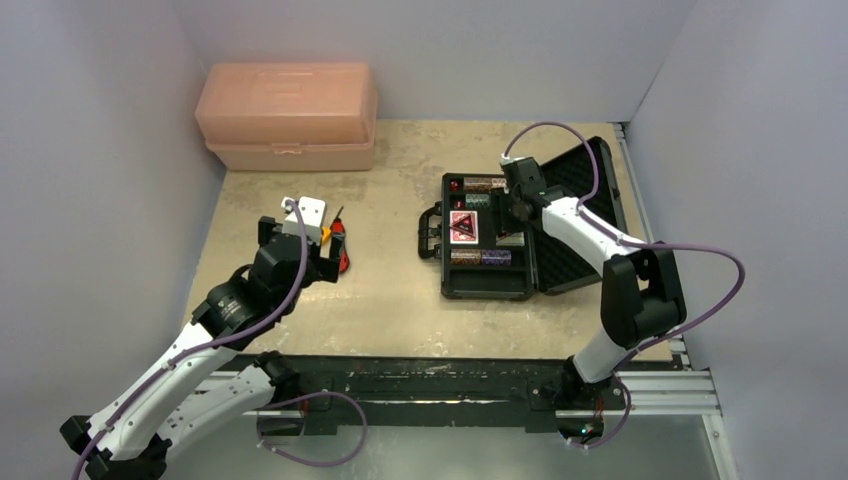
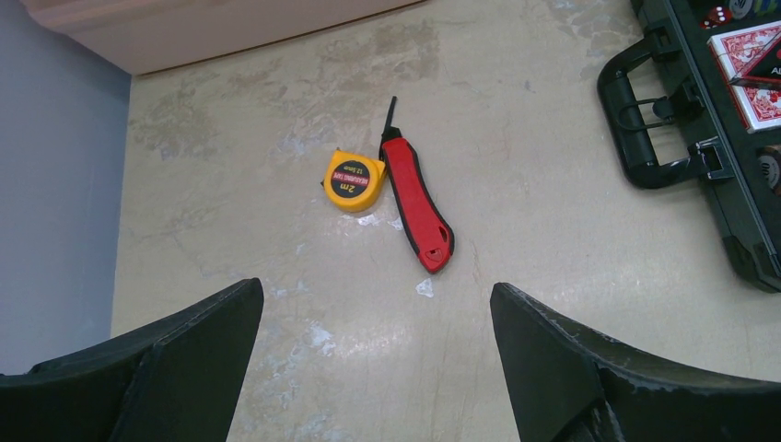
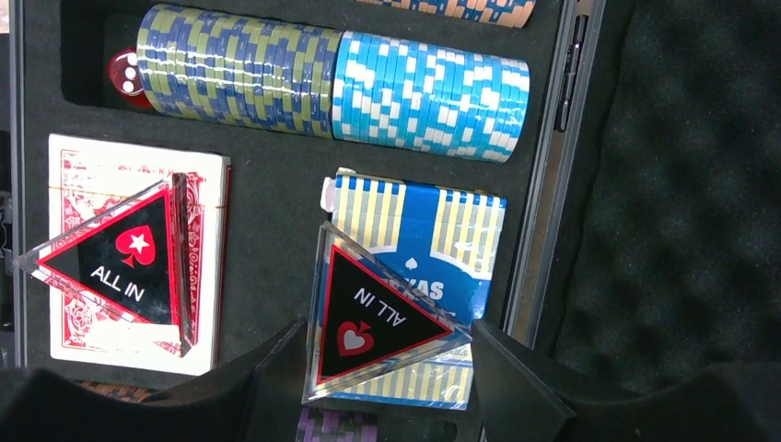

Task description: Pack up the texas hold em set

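The black case lies open at centre right, its foam lid folded back to the right. In the right wrist view it holds green-blue chips, light blue chips, a red die, a red deck with a black-red triangular token on it, and a blue deck. My right gripper is over the case, its fingers against both ends of a second triangular token over the blue deck. My left gripper is open and empty above the table.
A peach plastic box stands at the back left. A red folding knife and a yellow tape measure lie on the table ahead of the left gripper. The case handle points left.
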Robot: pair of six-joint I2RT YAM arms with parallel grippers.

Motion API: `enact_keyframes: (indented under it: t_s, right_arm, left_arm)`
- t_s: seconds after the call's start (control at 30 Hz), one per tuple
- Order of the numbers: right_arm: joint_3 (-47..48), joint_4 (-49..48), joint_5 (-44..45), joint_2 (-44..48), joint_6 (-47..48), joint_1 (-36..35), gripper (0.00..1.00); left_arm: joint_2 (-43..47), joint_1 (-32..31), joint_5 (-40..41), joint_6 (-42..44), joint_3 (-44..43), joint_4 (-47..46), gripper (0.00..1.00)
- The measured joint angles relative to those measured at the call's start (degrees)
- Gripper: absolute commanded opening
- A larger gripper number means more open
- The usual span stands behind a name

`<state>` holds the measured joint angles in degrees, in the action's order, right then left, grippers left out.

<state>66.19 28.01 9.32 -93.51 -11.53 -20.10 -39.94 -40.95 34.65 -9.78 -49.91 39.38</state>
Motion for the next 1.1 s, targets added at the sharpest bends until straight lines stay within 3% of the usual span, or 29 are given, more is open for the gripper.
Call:
enact_keyframes:
  t_s: [0.07,0.2,0.27,0.6,1.1]
  right_arm:
    - [0.0,-0.26,0.04,0.0,0.0,0.04,0.67]
    - [0.0,-0.46,0.15,-0.24,-0.2,0.24,0.93]
    - [0.0,-0.44,0.2,-0.28,-0.17,0.28,0.99]
    - [2.08,2.38,1.55,-0.02,-0.79,0.28,0.99]
    - [20.59,5.4,1.79,7.02,-8.96,0.44,0.96]
  left_arm:
    - [0.0,0.0,-0.02,0.02,0.0,0.02,0.94]
    - [0.0,0.0,-0.07,0.04,0.0,0.02,0.93]
    - [0.0,0.0,-0.17,0.11,0.0,0.02,0.93]
    - [0.22,0.0,-0.98,0.42,0.0,0.0,0.93]
    - [1.49,0.0,-2.43,0.61,0.02,-0.81,0.93]
